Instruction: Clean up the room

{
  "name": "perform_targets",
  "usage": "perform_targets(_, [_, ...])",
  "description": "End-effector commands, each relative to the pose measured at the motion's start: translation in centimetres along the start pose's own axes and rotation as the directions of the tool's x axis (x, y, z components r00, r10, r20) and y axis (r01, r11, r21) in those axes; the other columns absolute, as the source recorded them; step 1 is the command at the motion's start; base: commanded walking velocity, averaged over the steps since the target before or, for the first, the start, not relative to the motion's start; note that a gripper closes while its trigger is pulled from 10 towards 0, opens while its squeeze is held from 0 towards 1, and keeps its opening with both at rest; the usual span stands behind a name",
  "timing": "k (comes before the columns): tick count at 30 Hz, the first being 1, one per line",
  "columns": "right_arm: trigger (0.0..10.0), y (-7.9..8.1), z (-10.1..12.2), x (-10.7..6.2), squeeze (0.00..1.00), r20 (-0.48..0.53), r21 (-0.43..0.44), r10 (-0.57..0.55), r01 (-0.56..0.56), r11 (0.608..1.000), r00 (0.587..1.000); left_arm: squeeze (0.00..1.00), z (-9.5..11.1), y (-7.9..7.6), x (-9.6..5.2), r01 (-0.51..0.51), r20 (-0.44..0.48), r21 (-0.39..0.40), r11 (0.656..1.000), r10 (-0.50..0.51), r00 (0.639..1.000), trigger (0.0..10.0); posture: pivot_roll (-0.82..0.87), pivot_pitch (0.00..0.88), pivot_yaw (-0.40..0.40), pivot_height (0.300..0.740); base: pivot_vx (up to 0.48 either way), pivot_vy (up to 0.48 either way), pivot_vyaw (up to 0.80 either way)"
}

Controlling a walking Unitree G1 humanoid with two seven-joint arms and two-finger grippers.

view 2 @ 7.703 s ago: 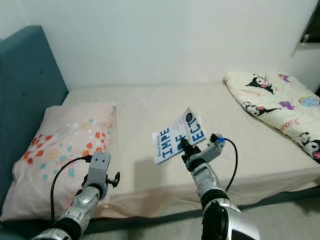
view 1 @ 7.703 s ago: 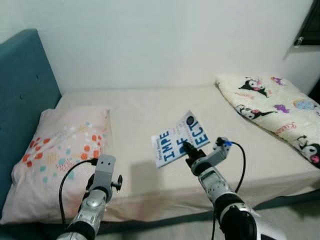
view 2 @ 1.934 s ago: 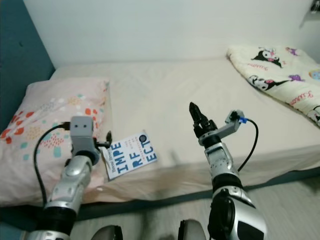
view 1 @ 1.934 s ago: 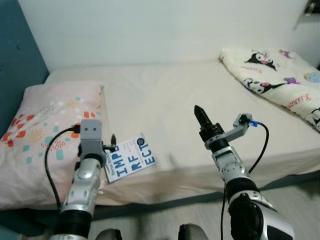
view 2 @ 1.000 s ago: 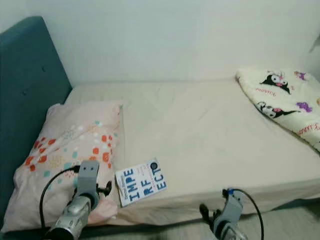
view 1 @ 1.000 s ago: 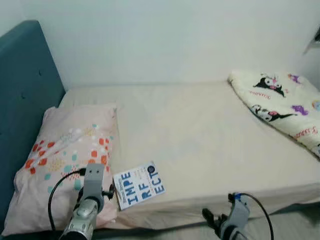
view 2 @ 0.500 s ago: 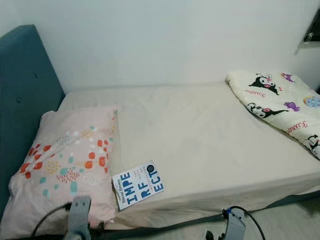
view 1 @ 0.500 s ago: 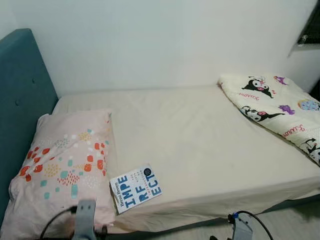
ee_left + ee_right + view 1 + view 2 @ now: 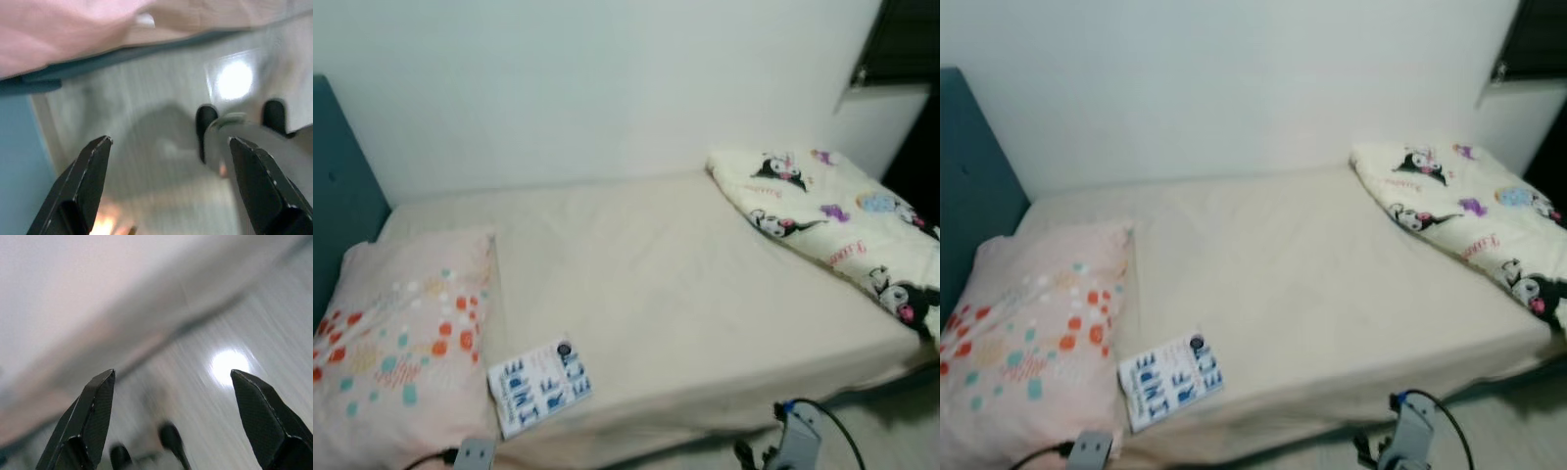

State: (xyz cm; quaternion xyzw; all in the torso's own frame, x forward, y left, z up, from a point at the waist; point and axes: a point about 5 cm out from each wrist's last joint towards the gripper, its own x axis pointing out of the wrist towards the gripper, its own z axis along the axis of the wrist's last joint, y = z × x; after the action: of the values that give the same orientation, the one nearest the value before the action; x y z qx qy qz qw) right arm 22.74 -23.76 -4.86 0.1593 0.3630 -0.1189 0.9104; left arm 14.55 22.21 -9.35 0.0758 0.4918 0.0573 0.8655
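A white wall (image 9: 607,88) backs the scene; a teal headboard (image 9: 337,186) stands at the left edge; a dark window frame (image 9: 901,44) sits upper right; pale floor (image 9: 146,147) lies below.

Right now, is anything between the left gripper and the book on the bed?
The bed's front edge is. The left gripper hangs open below mattress level, over the floor, while the book lies flat above on the mattress beside the spotted pillow. Nothing rests on the book itself.
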Motion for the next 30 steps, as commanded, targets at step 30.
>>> perform_targets(30, [10.0, 2.0, 0.8, 0.4, 0.0, 0.042, -0.001, 0.069, -0.069, 0.998, 0.997, 0.0, 0.6, -0.5, 0.2, 0.047, -0.003, 0.062, 0.997, -0.047, 0.999, 10.0, -0.04, 0.0, -0.009, 0.74, 0.0, -0.176, 0.13])
